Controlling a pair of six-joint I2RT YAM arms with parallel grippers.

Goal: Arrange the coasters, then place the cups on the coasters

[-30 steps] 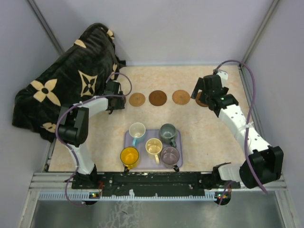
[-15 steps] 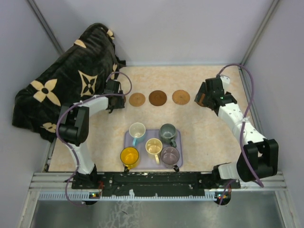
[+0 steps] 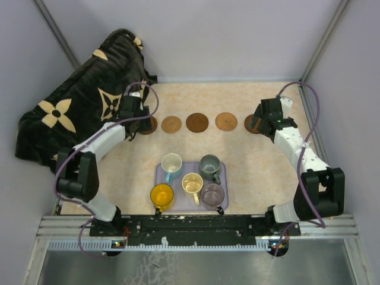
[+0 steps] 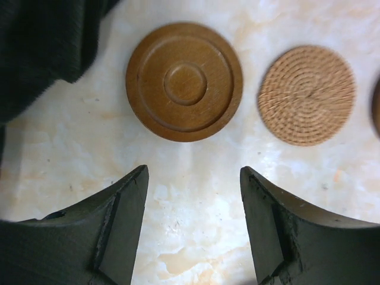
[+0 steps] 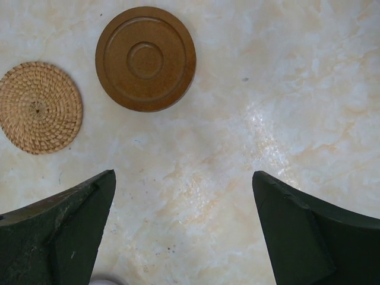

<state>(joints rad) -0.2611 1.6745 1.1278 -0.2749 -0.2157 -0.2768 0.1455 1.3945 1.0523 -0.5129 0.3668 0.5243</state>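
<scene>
No word, number, label or brand name can be read in any view. The only marks are tan flower and four-pointed star motifs on the black cloth (image 3: 89, 95) at the far left of the surface (image 3: 249, 160): a pattern, not lettering.

Turned coaster (image 4: 184, 82): dark brown wood, smooth, satin sheen, concentric rings cut in.
Woven coaster (image 4: 306, 95): tan coiled fibre, rough, matt.
Tabletop (image 5: 285, 89): cream marble-look, smooth, slight gloss.
Cloth (image 3: 77, 101): black, plush pile, tan flower print.
5 cups (image 3: 192, 183): glazed, shiny.
Tray (image 3: 160, 177): lavender, matt.
Left gripper (image 4: 193, 178) fingers (image 4: 113, 225): dark matt plastic, faintly grainy.
</scene>
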